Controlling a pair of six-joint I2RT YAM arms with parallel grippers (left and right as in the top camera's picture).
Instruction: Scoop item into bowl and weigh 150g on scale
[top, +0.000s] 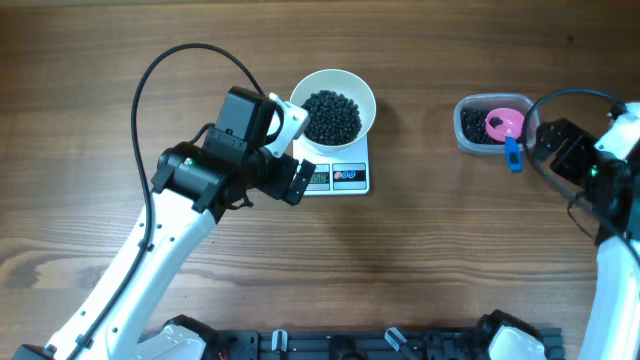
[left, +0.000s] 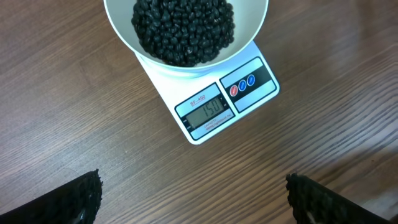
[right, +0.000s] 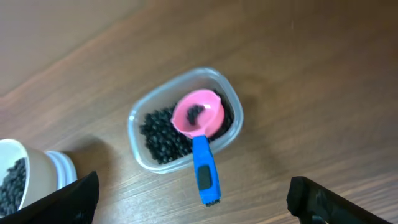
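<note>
Though tiny, matte black beads (top: 332, 115)

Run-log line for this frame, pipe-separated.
bowl of beans on scale | display: 150 | scoop resting in tub | left gripper: open, by scale | right gripper: open, by tub

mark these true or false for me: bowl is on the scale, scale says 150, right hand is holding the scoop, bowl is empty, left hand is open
1. The bowl sits on the scale. True.
2. The scale reads 150. True.
3. The right hand holds the scoop. False: the scoop rests in the tub, and the right hand is open with nothing in it.
4. The bowl is empty. False: it holds a heap of black beans.
5. The left hand is open. True: it holds nothing.
</note>
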